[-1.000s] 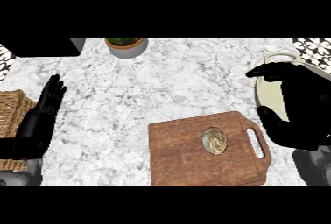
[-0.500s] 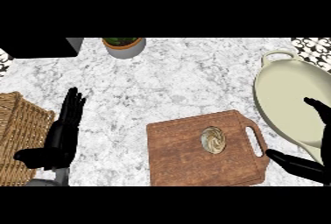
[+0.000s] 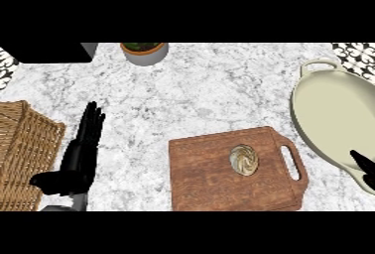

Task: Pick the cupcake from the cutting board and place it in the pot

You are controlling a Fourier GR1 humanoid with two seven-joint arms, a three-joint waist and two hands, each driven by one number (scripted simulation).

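Right hand [image 3: 365,166] drawn back since earlier, mere sliver at frame edge, open or closed cannot tell, wicker basket [image 3: 26,149] just left of left hand [image 3: 75,161], its fingers straight, holding nothing, cupcake [image 3: 244,159] on cutting board [image 3: 205,176] between both hands, pot [image 3: 333,111] just beyond right hand

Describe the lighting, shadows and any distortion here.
Head view: light is even across the counter, no glare; hardly any shadow under the cutting board or left hand; the cupcake and pot look stretched taller than wide.
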